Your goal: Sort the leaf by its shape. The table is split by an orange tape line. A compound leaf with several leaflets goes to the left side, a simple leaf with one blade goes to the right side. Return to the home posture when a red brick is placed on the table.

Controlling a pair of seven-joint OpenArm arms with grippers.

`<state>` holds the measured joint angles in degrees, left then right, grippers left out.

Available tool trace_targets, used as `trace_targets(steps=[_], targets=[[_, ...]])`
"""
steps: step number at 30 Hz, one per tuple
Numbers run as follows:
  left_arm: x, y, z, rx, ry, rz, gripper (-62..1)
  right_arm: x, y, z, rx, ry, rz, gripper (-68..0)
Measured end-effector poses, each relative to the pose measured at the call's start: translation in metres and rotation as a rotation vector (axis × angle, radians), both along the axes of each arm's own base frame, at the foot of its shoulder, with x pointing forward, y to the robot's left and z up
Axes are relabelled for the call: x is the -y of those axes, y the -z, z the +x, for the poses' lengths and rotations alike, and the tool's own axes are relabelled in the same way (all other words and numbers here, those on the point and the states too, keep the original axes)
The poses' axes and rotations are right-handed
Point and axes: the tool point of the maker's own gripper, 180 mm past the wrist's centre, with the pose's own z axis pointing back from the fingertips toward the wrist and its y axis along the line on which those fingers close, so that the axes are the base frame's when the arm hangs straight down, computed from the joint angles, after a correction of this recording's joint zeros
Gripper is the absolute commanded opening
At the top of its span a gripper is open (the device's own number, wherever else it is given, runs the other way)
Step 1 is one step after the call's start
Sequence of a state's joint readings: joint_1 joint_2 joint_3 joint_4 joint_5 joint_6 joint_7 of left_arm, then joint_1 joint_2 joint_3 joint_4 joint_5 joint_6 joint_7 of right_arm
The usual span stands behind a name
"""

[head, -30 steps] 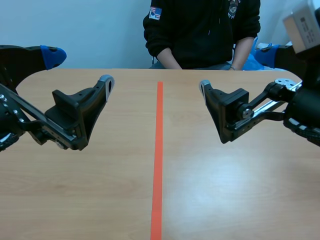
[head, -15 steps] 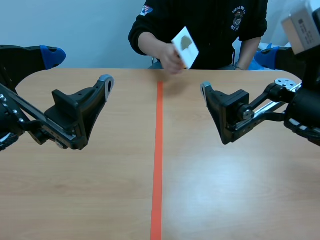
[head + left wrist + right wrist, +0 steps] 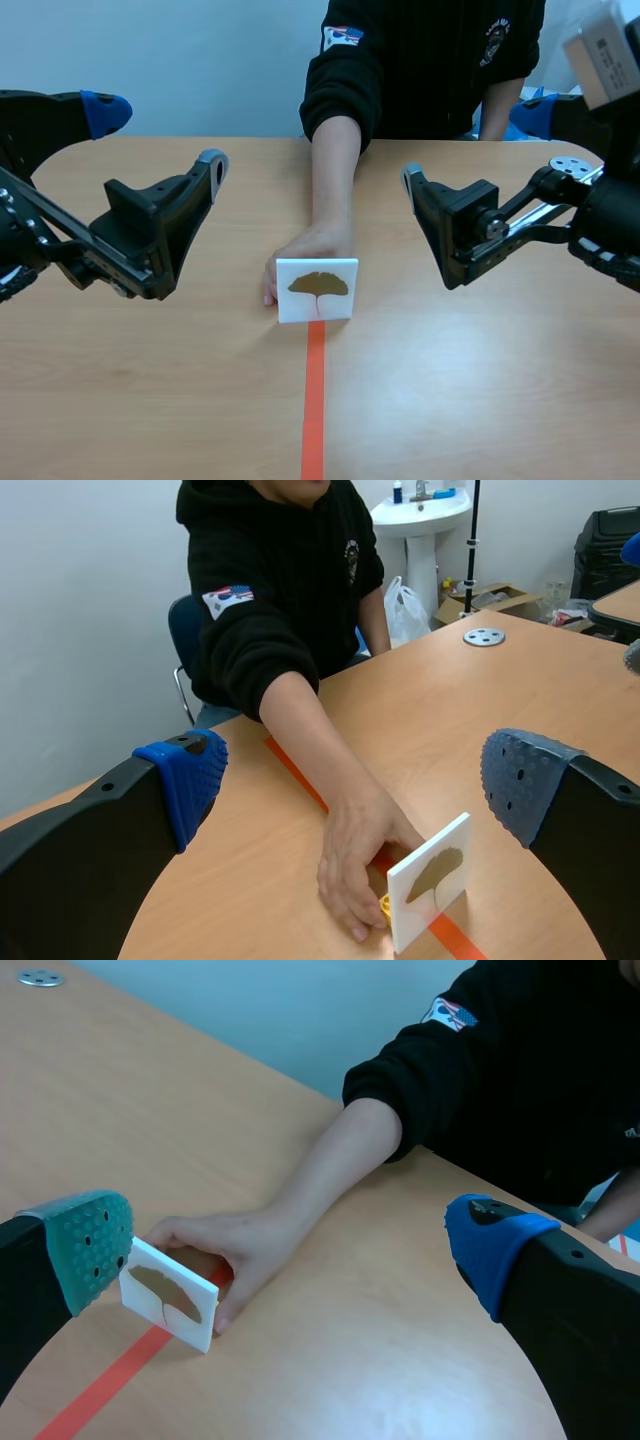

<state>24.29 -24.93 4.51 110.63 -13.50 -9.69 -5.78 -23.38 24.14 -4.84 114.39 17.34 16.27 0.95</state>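
1. A white square card printed with a brown fan-shaped leaf is standing upright directly on the orange tape line. A person's hand is holding it from behind, just toward the line's far end.
2. The left gripper is hovering to the left of the line, its fingers spread wide and carrying nothing.
3. The right gripper is hovering to the right of the line, its fingers likewise gaping apart and empty.
4. The leaf is showing a single blade, so the card probably belongs on the right of the line.
5. Reaching in now is risking a knock against the hand. A sideways nudge could also be tipping the thin card flat onto the line, where pinching it would be hard.
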Motion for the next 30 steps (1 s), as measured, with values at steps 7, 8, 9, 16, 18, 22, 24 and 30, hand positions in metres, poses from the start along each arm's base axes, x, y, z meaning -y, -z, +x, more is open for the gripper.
trace_targets(steps=[7,8,9,16,18,22,24,30], targets=[[0.000,0.001,0.000,-0.002,-0.001,0.000,-6.3,0.000,0.000,0.000,0.000,0.000,0.000,-2.2],[-0.001,0.003,0.001,-0.006,-0.003,0.002,-6.3,0.000,0.000,0.000,0.000,0.000,0.000,-2.2],[-0.002,0.007,0.001,-0.016,-0.006,0.005,-6.3,0.000,0.000,0.000,0.000,0.000,0.000,-2.2],[-0.028,0.057,0.013,-0.106,-0.053,0.046,-6.3,0.000,0.000,0.000,0.000,-0.001,0.000,-2.2],[-0.035,0.073,0.019,-0.137,-0.049,0.055,-6.3,0.000,0.000,0.000,0.000,-0.001,0.000,-2.2],[-0.047,0.104,0.032,-0.198,-0.020,0.075,-6.3,0.000,0.000,0.000,0.000,-0.001,0.000,-2.2],[-0.048,0.117,0.035,-0.231,0.019,0.091,-6.3,0.000,0.000,0.000,-0.001,-0.001,0.000,-2.2],[-0.037,0.146,0.039,-0.303,0.091,0.119,-6.3,0.000,0.000,0.000,-0.001,-0.001,0.000,-2.2]])
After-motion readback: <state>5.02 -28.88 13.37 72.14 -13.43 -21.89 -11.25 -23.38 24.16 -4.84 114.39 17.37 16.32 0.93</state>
